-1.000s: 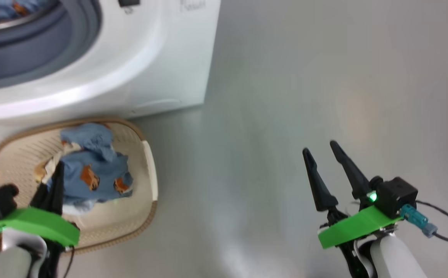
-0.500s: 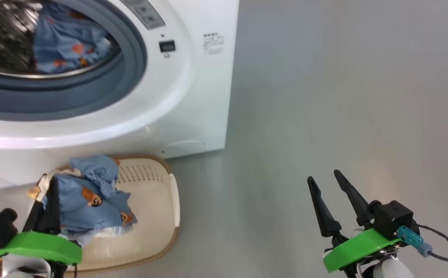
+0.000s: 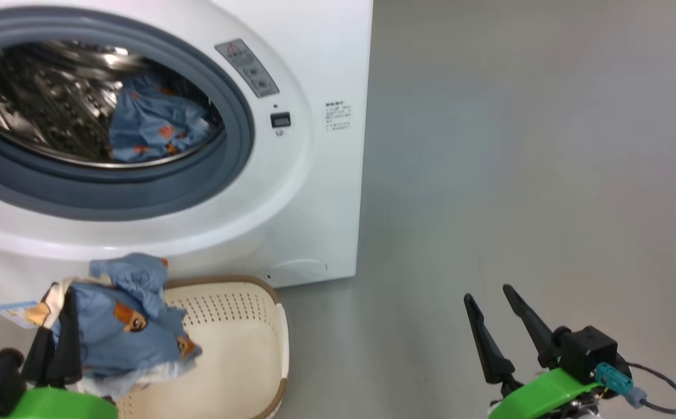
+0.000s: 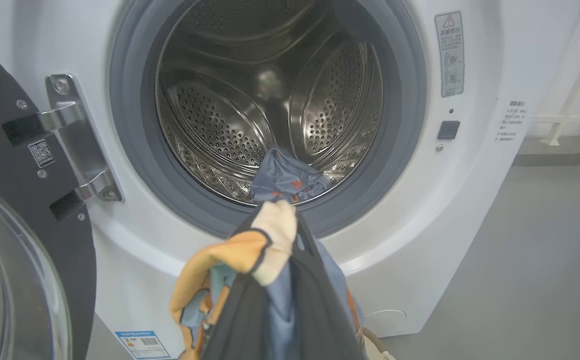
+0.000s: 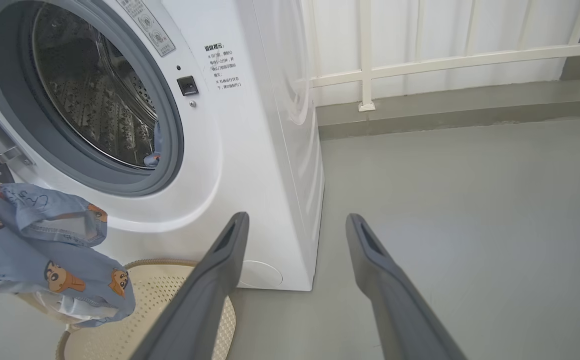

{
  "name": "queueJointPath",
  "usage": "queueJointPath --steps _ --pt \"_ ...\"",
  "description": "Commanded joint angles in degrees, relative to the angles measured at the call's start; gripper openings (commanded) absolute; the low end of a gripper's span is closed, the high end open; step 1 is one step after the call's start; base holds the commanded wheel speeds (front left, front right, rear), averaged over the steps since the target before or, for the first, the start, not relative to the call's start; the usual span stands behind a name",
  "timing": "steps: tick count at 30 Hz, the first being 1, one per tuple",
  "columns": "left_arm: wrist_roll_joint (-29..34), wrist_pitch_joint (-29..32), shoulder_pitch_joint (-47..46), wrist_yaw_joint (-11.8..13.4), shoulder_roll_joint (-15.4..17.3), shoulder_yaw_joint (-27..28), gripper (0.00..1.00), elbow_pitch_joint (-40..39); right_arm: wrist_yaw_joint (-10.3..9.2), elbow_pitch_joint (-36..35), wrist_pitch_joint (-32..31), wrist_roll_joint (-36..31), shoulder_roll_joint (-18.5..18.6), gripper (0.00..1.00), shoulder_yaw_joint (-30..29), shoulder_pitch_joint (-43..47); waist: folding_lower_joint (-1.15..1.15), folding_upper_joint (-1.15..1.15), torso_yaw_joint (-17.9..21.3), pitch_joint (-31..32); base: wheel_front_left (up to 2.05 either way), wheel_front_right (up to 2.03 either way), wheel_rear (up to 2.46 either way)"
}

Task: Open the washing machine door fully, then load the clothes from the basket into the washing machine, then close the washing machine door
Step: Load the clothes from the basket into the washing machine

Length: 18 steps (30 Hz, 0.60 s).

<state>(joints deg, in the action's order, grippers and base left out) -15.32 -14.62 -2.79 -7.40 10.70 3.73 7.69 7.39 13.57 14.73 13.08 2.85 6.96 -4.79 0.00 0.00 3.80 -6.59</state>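
Since the clothes are now up out of the basket, pinched by the left gripper, the drum at 11 o'clock is next. Meanwhile the right gripper sits spread.

The washer is a white front-loader. Its door, black-rimmed with a clear glass bowl, stands swung wide open to the left on a metal hinge. A grey rubber ring frames the perforated steel drum, where one light-blue piece with orange prints lies near the front lip. The cream basket, brown-rimmed, stands just in front of the washer. A bundle of clothes, blue with orange-and-black cartoon patches and white lining, hangs above the basket's left half and seems clear of it.
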Motion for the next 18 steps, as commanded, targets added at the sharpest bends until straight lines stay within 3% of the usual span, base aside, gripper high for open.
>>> queueJointPath --steps 1,11,18 --pt "0.9 -0.4 -0.5 -0.1 0.9 2.4 0.00 -2.1 0.10 -1.1 0.3 -0.8 0.0 1.00 1.4 0.2 0.00 0.00 -0.3 1.9 0.00 0.00 0.00" --pt "7.0 -0.4 4.8 1.4 0.9 3.2 0.00 -6.6 0.10 -1.1 0.3 -0.5 0.0 1.00 1.3 2.2 0.00 0.00 -0.7 5.3 0.00 0.00 0.00" --pt "7.5 -0.4 8.8 2.6 -0.9 4.1 0.00 -7.5 0.10 -1.3 0.3 -1.0 0.0 1.00 1.5 2.8 0.00 0.00 -0.9 6.1 0.00 0.00 0.00"
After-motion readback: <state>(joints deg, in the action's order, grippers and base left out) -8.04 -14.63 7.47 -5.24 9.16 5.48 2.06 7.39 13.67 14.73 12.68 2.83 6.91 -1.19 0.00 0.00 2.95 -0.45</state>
